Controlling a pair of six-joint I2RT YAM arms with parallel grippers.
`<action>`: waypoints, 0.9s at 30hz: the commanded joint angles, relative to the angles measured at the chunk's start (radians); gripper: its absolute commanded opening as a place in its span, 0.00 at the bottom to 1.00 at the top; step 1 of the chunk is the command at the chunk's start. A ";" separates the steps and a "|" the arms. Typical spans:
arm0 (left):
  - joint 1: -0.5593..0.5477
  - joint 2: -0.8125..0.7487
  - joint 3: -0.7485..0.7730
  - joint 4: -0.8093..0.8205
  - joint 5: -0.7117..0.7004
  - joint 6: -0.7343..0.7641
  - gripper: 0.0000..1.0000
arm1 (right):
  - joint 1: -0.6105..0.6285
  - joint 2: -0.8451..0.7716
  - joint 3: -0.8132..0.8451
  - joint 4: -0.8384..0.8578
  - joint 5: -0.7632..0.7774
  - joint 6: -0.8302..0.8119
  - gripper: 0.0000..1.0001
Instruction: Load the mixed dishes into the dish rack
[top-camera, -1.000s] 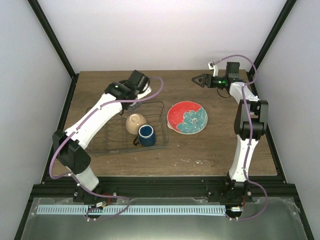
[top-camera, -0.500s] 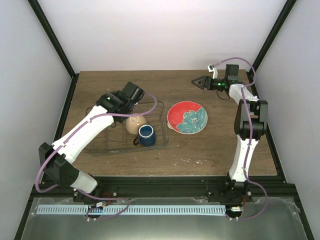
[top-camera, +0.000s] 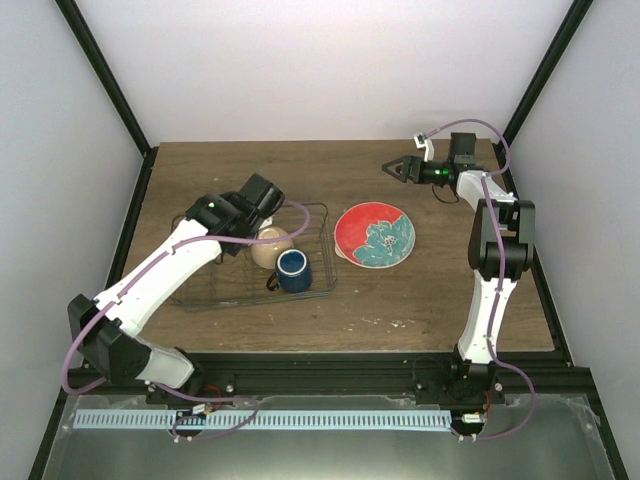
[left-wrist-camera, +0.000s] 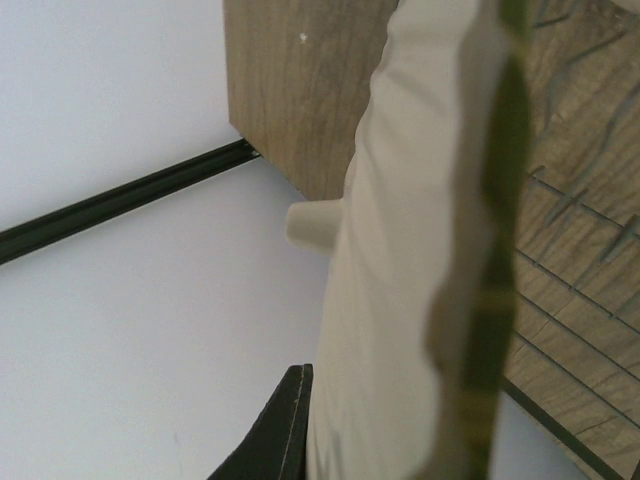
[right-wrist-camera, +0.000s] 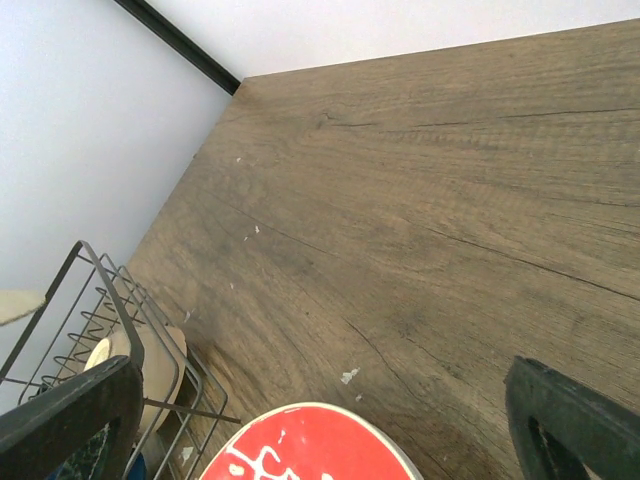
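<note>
Right tool open, left arm bent

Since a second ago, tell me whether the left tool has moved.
Yes. The left tool has come nearer the table's near edge and slightly left: from beyond the far rim of the thin dark wire dish rack to over that rim.

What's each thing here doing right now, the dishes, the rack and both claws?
dish rack: holds bowl and mug.
small cream bowl: in the rack, tipped on its side.
dark blue mug: in the rack, mouth down.
red plate with teal flower: flat on the table, outside the rack.
pale plate: edge-on at the left wrist camera; grip unclear.
left gripper: over the rack; nearly shut.
right gripper: open, empty.
</note>
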 joint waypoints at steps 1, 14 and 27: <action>-0.003 -0.051 -0.084 0.091 0.038 0.109 0.00 | 0.009 -0.052 -0.004 0.006 0.003 0.004 1.00; 0.044 -0.057 -0.194 0.212 0.100 0.223 0.00 | 0.009 -0.056 -0.027 0.019 0.011 0.002 1.00; 0.093 -0.050 -0.247 0.284 0.132 0.283 0.00 | 0.009 -0.025 0.004 0.009 0.016 -0.001 1.00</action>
